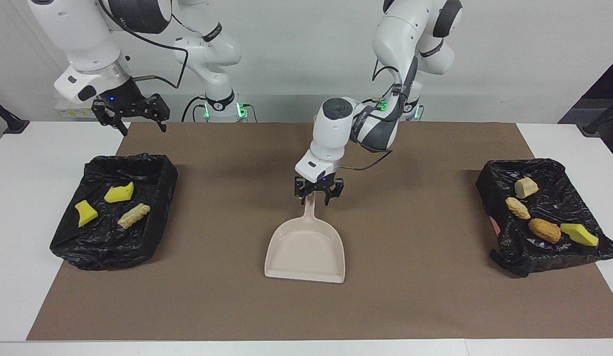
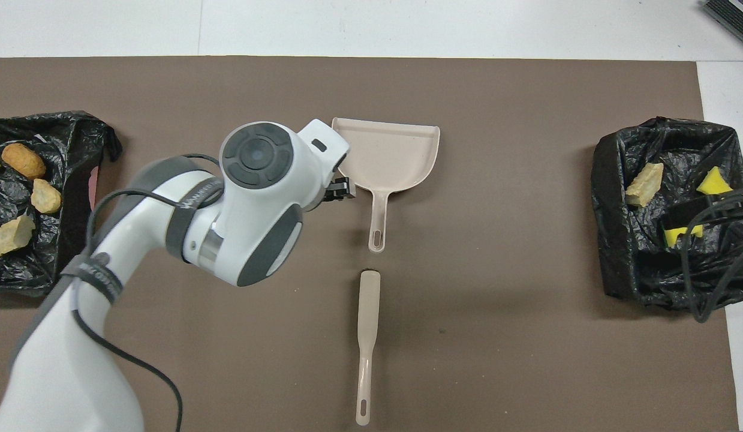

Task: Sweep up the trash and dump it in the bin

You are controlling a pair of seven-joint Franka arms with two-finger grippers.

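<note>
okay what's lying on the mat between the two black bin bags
The beige dustpan and, nearer to the robots, the beige brush, in line at mid-mat. The overhead view shows both; the rest is bare brown mat.
</note>
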